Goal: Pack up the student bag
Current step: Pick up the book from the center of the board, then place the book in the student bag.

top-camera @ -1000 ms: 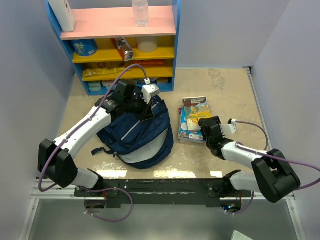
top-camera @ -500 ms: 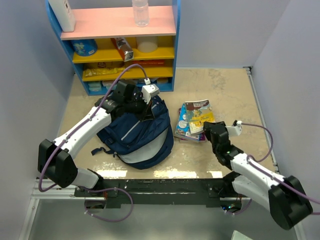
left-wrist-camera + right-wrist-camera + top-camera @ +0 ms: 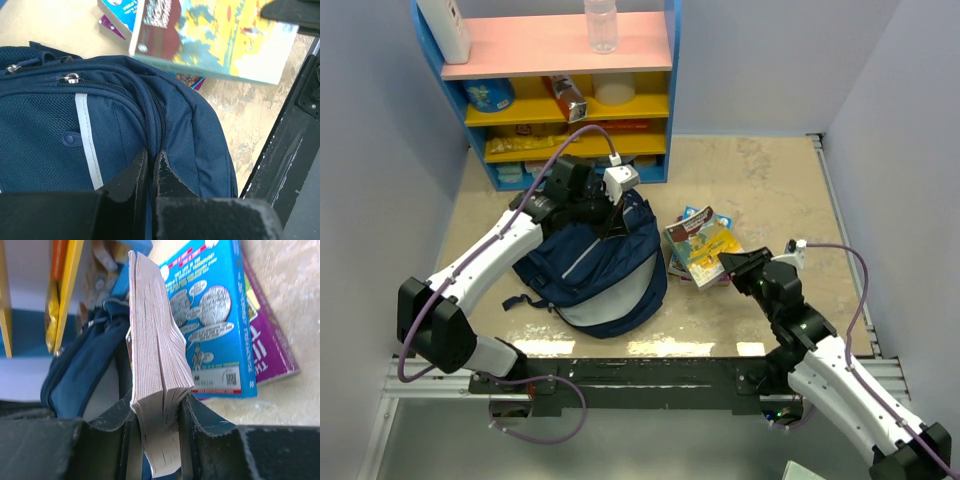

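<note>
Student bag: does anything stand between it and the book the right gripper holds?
Nothing visible does. The book clamped in the right gripper is held beside the student bag, only tabletop between them; two other books lie beneath it.

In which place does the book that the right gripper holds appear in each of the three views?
Top external: the held book is right of centre, beside the student bag.
Left wrist: the book fills the top right, beyond the bag.
Right wrist: centre, page edges showing, clamped in the right gripper.
Shared landmark: the student bag.
</note>
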Motion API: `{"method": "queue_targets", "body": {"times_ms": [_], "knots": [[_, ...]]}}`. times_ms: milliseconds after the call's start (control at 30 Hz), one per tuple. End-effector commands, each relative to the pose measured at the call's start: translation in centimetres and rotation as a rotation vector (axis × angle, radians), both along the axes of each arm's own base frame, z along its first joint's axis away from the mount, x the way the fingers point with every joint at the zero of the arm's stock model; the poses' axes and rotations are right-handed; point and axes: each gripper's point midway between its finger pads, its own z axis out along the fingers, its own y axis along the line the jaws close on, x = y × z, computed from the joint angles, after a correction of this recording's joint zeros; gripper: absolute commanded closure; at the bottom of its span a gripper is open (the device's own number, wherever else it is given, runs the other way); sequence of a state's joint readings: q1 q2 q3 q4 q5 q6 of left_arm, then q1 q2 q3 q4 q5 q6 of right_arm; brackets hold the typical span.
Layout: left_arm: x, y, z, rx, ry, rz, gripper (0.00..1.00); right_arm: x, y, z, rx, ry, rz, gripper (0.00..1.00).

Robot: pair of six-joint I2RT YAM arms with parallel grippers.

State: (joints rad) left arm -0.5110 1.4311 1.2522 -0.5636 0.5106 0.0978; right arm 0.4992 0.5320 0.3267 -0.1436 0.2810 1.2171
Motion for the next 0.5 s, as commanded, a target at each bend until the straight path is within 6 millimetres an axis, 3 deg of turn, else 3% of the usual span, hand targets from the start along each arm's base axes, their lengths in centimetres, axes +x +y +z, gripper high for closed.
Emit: {"method": "queue_targets", "body": {"times_ms": [0, 233, 333, 367, 467], "knots": [[4.0, 0.4, 4.4, -0.02, -0.179, 0.06, 1.0, -1.0, 1.9, 5.3, 0.092, -0.099, 0.113, 1.0], [5.0, 0.5, 6.4, -0.032, -0.228, 0.082, 1.0, -1.6, 3.0, 5.8, 0.121, -0.109, 0.175, 1.0], [5.3, 0.5, 7.7, -0.041, -0.253, 0.083, 1.0, -1.3, 3.1, 7.4, 0.091, -0.148, 0.188, 1.0], [5.4, 0.5, 8.5, -0.049, -0.268, 0.083, 1.0, -1.2, 2.8, 9.4, 0.072, -0.192, 0.177, 1.0], [5.0, 0.5, 10.1, -0.1, -0.296, 0.045, 1.0, -0.9, 3.8, 11.3, 0.073, -0.228, 0.226, 1.0]]}}
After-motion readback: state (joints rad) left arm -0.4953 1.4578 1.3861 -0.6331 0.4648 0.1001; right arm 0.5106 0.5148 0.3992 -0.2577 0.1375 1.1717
